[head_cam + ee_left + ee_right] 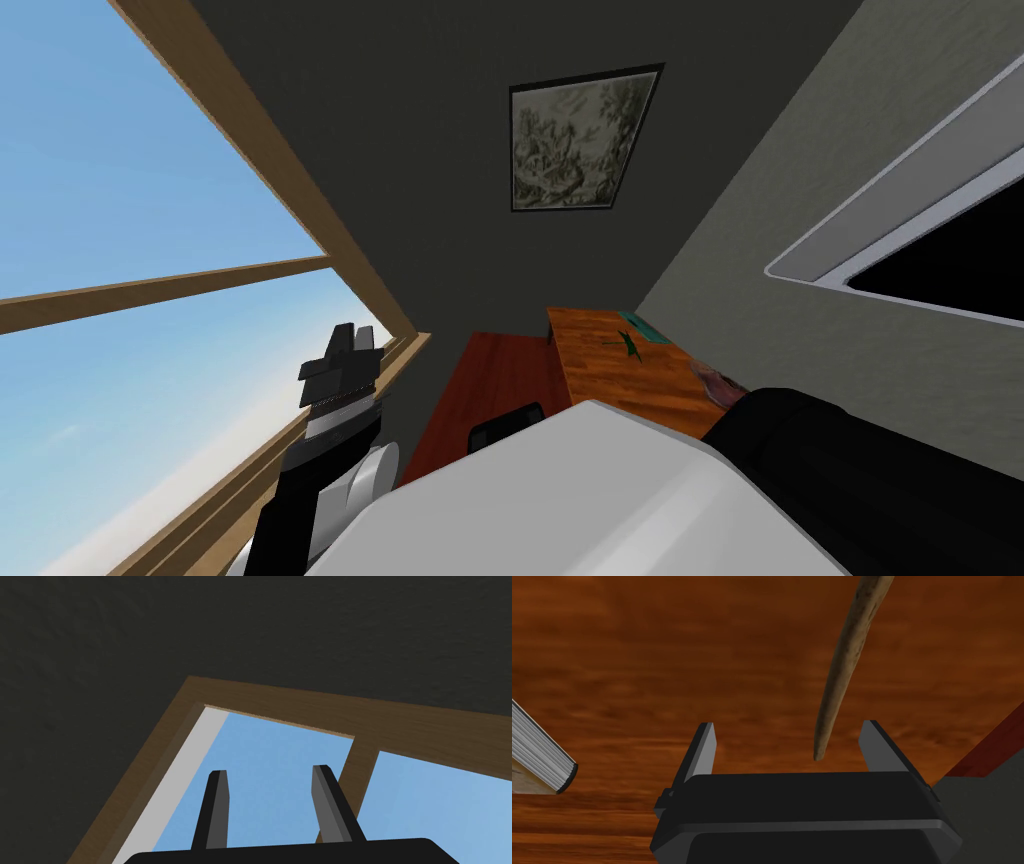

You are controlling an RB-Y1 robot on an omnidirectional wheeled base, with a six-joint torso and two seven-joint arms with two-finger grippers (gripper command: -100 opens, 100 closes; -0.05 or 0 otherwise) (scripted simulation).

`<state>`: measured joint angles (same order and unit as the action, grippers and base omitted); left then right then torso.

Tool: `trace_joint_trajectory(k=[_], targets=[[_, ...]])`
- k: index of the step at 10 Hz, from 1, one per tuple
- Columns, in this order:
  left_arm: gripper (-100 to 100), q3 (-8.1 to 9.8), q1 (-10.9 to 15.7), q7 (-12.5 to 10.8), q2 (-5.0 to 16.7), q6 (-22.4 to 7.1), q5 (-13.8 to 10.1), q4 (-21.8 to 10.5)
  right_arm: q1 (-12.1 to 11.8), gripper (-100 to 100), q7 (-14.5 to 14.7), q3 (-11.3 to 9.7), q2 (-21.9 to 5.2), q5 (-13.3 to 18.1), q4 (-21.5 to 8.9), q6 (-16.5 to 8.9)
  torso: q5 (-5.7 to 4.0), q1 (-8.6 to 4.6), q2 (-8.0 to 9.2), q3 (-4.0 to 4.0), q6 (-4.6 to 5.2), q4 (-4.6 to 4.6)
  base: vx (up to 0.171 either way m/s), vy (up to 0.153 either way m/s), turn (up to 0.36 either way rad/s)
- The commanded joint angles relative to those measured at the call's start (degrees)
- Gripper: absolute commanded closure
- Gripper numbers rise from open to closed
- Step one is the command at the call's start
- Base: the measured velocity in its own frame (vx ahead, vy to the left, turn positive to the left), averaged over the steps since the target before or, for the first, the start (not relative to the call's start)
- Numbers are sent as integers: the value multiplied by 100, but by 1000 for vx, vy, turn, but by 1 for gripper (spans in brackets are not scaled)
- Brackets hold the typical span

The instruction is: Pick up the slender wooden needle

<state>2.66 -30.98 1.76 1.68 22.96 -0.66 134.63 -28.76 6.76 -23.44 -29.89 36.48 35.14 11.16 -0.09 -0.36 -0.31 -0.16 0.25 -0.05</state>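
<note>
Needle (pixel 846 661) tip between spread fingers of right hand (pixel 788 726), touching neither.

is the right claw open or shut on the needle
Open. The right claw has its fingers wide apart; the needle lies on the wooden desk, its tip between them, touching neither.

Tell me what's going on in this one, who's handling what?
The robot's right gripper is down at a reddish-brown wooden tabletop, open, with the pointed end of the slender wooden needle between its fingers. Nothing is gripped yet: the needle sits nearer one finger and apart from both. The corner of a book lies off to one side of the gripper. The left gripper is open too, raised off to the robot's left, away from the table.
</note>
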Motion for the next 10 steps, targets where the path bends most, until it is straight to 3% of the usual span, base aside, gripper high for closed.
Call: trace_joint_trajectory(k=[1,3,5,6,7,9,10], targets=[[0,0,0,0,0,0,0,0,-155,-100,96,-167,81,-286,186,-267,0,0,0,0,0,0,-103,18,321],[0,-1,2,0,0,0,0,0,-155,-100,96,-167,81,-628,186,-267,2,4,26,15,-6,6,-98,-1,358],[0,0,0,0,0,0,0,0,-155,-100,96,-167,81,-898,186,-267,-1,-6,2,1,2,0,-17,-7,-18],[0,0,-1,0,0,0,0,0,-298,-100,202,-325,166,-1107,351,-525,-1,-3,-10,-6,2,-2,-113,37,407],[0,-1,2,0,0,0,0,0,-298,-100,202,-325,166,-1276,351,-525,2,10,19,9,-6,3,-144,31,469],[0,0,0,0,0,0,0,0,-298,-100,202,-325,166,-1629,351,-525,0,-5,18,11,1,4,-47,-9,84],[0,1,-1,0,0,0,0,0,-440,-100,308,-484,252,-1802,516,-782,-2,-9,0,0,3,0,-108,28,346]])
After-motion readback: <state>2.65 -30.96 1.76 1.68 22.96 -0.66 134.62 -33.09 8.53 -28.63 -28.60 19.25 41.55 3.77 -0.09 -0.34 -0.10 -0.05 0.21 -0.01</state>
